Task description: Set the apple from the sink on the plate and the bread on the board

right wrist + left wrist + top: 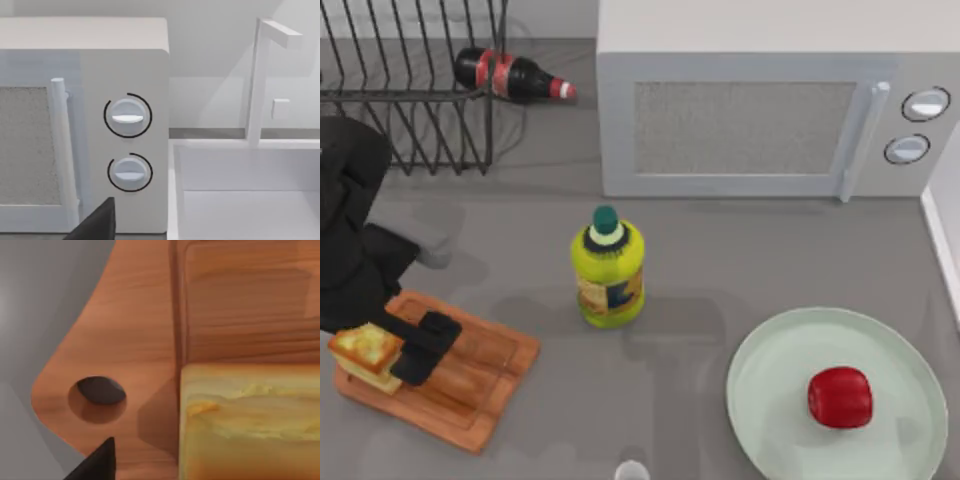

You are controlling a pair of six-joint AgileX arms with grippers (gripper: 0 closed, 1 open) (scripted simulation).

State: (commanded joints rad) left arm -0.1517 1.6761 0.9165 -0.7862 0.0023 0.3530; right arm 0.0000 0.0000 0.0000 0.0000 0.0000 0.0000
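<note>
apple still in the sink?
No, in the top view the apple sits on the plate at the table's right, while the left gripper is over the board by the bread.

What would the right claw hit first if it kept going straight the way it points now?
Probably the microwave: its knob panel sits dead ahead in the right wrist view, with the sink beside it. Depth is unclear.

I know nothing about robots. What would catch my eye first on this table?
Probably the glossy red apple sitting on the pale green plate at the right. Next, the yellow-green bottle standing mid-table before the microwave, and the left gripper over the bread on the wooden board.
</note>
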